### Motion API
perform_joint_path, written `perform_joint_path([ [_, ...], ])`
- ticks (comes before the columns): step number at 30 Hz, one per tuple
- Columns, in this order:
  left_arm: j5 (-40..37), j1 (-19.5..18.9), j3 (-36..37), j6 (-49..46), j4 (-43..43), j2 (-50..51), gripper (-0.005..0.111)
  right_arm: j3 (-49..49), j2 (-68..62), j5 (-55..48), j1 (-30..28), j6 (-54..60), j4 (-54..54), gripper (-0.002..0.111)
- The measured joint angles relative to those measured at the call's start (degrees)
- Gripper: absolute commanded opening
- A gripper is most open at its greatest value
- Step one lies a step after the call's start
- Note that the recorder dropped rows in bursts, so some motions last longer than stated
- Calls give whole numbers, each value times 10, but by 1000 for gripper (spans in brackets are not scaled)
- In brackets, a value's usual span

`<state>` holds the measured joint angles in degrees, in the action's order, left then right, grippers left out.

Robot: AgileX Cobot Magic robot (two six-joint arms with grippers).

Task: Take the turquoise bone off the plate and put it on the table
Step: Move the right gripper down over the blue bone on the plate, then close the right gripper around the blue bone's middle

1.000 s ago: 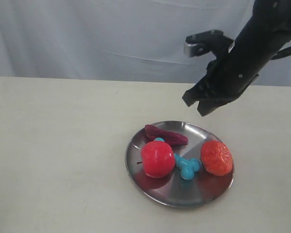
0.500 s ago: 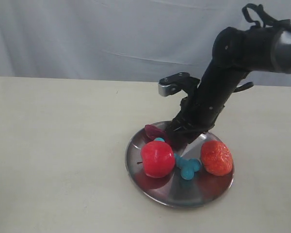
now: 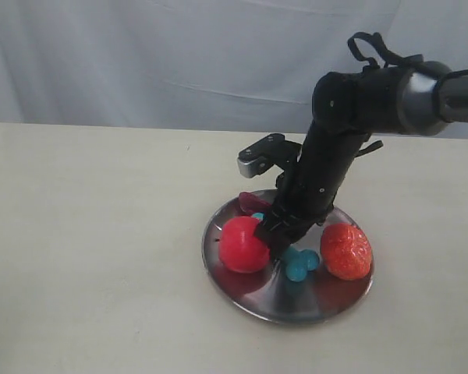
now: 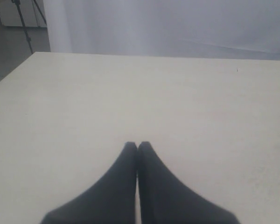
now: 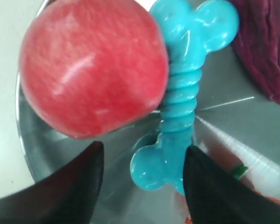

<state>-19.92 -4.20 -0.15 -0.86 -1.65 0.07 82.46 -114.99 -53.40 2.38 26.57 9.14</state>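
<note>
The turquoise bone (image 3: 300,265) lies on the silver plate (image 3: 327,300), between a red apple (image 3: 244,244) and an orange fruit (image 3: 347,252). My right gripper (image 3: 277,238) is down on the plate, open. In the right wrist view its jaws (image 5: 144,148) stand either side of one knobbed end of the bone (image 5: 179,100). One finger is close against that knob and the other is apart from it, near the apple (image 5: 93,65). The bone rests on the plate (image 5: 224,126), leaning against the apple. My left gripper (image 4: 137,144) is shut over the bare table (image 4: 130,93), holding nothing.
A dark purple piece (image 3: 252,204) lies at the plate's far edge, behind the right arm, and also shows in the right wrist view (image 5: 266,46). The cream table (image 3: 101,234) stretches to the left of the plate. A pale cloth backdrop hangs behind.
The right arm has come down from above the plate's far side onto the plate, and its open jaws now straddle the bone's end. The apple has shifted slightly left.
</note>
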Motion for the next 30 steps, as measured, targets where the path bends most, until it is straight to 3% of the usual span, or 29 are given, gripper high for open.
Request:
perform_joint_path([
  [20, 0, 0, 0, 0, 0, 0, 0, 0, -1, 40, 0, -21, -11, 51],
  [30, 0, 0, 0, 0, 0, 0, 0, 0, -75, 68, 0, -26, -14, 51],
])
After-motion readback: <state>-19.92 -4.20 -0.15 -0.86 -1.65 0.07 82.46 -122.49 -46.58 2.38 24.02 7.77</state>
